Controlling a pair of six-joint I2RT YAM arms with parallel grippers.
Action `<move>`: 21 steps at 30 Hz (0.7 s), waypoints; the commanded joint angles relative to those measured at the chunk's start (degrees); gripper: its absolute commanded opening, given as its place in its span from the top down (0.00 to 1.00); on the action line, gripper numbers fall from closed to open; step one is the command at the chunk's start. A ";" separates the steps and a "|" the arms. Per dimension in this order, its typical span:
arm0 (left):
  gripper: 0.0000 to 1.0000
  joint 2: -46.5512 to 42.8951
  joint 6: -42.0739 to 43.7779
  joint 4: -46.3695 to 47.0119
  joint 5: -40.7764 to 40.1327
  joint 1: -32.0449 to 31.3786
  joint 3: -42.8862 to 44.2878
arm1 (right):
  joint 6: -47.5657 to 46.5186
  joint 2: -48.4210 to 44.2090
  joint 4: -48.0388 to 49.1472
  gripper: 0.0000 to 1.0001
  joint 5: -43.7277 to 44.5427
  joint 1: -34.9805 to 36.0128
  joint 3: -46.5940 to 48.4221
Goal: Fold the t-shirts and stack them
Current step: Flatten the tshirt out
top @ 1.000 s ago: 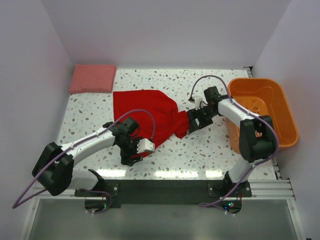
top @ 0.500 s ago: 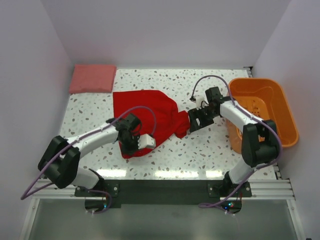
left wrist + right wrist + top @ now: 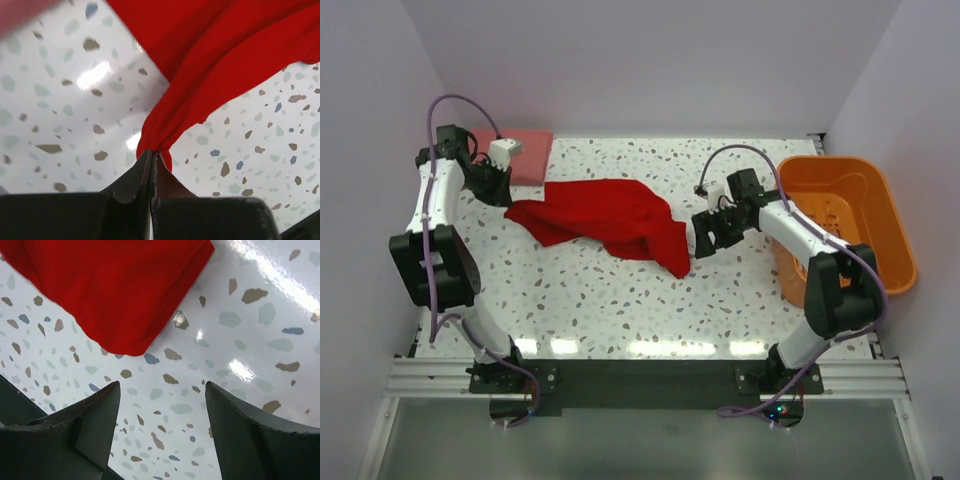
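Observation:
The bright red t-shirt (image 3: 620, 215) lies crumpled and stretched across the middle of the table, and also fills the top of the left wrist view (image 3: 225, 45). My left gripper (image 3: 504, 198) is at the far left, shut on the shirt's left end (image 3: 152, 152), which bunches into the closed jaws. The salmon-pink t-shirt (image 3: 528, 158) lies folded in the far left corner, partly behind the left arm. My right gripper (image 3: 696, 238) stands open just right of the red shirt's right corner (image 3: 110, 285), with only bare table between its fingers (image 3: 162, 385).
An orange slatted basket (image 3: 880, 225) stands at the right edge, beside the right arm. The speckled tabletop (image 3: 620, 310) lies in front of the shirt. White walls enclose the left, back and right sides.
My left gripper shut on the red shirt near the front, then swung far back-left with it, pulling the shirt out long. The right gripper stayed open, almost in place.

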 commanded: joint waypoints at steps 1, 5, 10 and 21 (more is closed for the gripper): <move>1.00 2.46 -9.08 2.99 -1.83 1.64 -3.39 | 1.01 1.99 4.65 0.28 -1.66 3.22 2.69; 1.00 3.34 -9.44 5.36 -4.73 1.73 -6.82 | 2.23 5.24 7.02 0.28 -1.48 6.30 4.17; 1.00 4.13 -8.56 5.89 -6.49 2.60 -8.67 | 2.85 10.34 8.52 0.32 -2.09 9.29 5.32; 1.00 2.55 -5.49 3.79 -5.79 3.92 -7.62 | 2.07 14.66 7.56 1.00 -1.93 9.30 8.75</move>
